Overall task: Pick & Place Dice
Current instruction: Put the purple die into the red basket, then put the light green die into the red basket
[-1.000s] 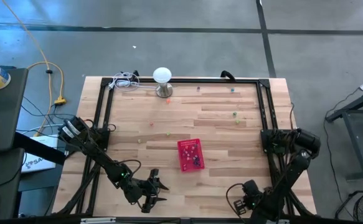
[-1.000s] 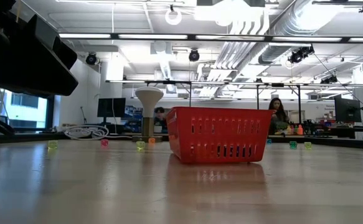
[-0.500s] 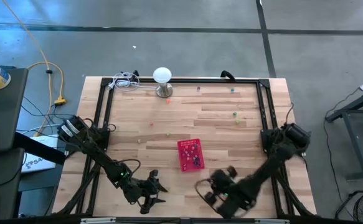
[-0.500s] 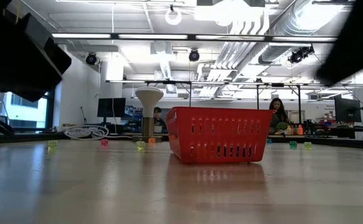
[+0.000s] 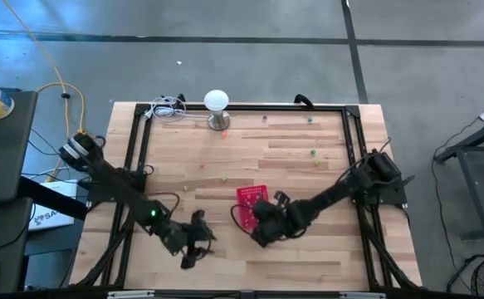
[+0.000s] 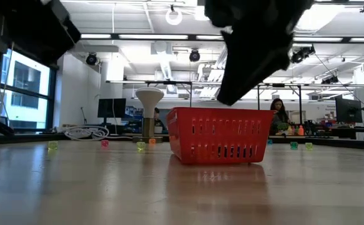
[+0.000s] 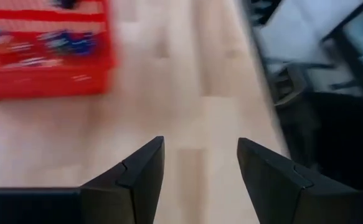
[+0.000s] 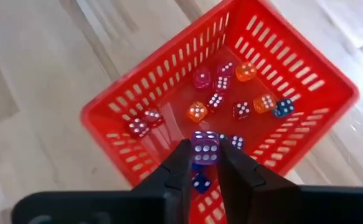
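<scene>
Dice are the whole job here, and one purple die (image 8: 204,147) sits pinched between the right gripper (image 8: 204,163) fingertips, directly above the red basket (image 8: 116,106), whose floor already holds a scatter of others in orange, red, pink and blue. From above, the right gripper (image 5: 262,223) hangs at the basket's near end (image 5: 246,193). More loose dice lie well apart across the wooden table (image 5: 308,170), a green one (image 5: 313,152) toward the far right among them.

Each die looks hard, light and stiff, with glossy translucent faces that could slip out sideways; I judge the safest hold is on two opposite flat faces, squarely, as the purple one is held now. Being so small, it needs little squeeze, and a short drop into the basket should not harm it, though it may bounce.

Left gripper (image 7: 200,165) hovers over bare table near the front edge, its fingers about half open with nothing between them; the basket shows beyond it (image 7: 47,68).

White pips mark the dice faces; no brand or lettering can be read on basket, dice or the white dome-topped lamp (image 5: 216,103) at the far edge
</scene>
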You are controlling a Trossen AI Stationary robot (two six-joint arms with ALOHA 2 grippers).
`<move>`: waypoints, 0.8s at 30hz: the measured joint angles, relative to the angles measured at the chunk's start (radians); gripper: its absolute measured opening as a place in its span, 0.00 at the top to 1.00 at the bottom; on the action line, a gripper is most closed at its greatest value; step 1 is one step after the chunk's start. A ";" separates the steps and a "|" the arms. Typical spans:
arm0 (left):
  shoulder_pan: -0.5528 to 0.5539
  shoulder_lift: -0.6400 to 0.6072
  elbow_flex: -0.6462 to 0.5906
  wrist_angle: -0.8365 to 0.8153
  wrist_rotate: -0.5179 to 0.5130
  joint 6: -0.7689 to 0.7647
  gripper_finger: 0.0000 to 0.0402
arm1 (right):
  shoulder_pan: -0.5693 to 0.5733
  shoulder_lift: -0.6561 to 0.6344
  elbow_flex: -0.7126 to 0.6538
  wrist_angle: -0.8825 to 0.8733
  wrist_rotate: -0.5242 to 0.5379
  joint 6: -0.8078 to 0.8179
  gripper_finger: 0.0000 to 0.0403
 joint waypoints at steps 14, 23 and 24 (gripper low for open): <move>0.133 -0.248 0.000 -0.459 -0.002 0.000 0.51 | -0.191 -0.001 0.000 0.079 -0.170 -0.255 0.60; 0.123 -0.229 0.000 -0.471 0.009 -0.026 0.51 | -0.160 -0.057 0.002 -0.002 -0.102 -0.239 0.48; 0.120 -0.229 0.000 -0.475 0.017 -0.036 0.51 | -0.139 -0.070 0.000 -0.039 -0.076 -0.197 0.48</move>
